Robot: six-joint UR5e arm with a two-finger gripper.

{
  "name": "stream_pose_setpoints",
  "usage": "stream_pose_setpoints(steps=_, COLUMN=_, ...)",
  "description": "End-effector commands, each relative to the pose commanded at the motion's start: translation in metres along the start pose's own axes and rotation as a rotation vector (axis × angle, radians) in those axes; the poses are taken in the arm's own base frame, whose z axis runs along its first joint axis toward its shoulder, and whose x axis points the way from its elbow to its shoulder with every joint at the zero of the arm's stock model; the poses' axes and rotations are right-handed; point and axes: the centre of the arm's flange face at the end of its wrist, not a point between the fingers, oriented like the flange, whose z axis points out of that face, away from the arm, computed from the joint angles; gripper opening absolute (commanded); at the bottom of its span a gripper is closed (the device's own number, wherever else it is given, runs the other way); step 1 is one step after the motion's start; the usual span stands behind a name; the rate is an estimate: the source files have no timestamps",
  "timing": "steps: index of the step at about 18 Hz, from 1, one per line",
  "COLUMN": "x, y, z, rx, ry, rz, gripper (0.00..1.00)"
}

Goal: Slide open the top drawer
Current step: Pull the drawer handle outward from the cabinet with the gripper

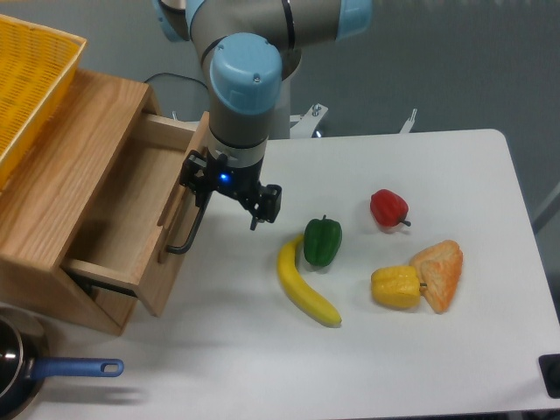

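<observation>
The top drawer (131,206) of the light-oak cabinet (52,201) stands partly pulled out, its inside showing. Its front panel (179,249) carries a long black bar handle (187,229). My gripper (232,192) hangs at the upper end of that handle, pointing down. Its fingers stand wide apart: the left finger (196,178) sits by the handle next to the panel, and the right finger (270,201) is out over the table. The handle's top end lies between them, with no visible squeeze on it.
A yellow mesh basket (31,79) rests on the cabinet top. A banana (306,284), green pepper (322,241), red pepper (388,208), yellow pepper (395,287) and an orange piece (440,273) lie on the white table to the right. A pan with a blue handle (74,368) sits front left.
</observation>
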Motion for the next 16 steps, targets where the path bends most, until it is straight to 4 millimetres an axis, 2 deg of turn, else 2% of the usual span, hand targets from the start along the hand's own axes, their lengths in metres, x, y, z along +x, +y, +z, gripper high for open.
stream_pose_setpoints(steps=7, x=-0.022, y=0.011, z=-0.003, rx=0.001, ry=-0.006, rz=0.005, gripper=1.0)
stream_pose_setpoints(steps=16, x=-0.036, y=0.017, z=-0.004, rx=0.0, ry=-0.009, rz=0.023, gripper=1.0)
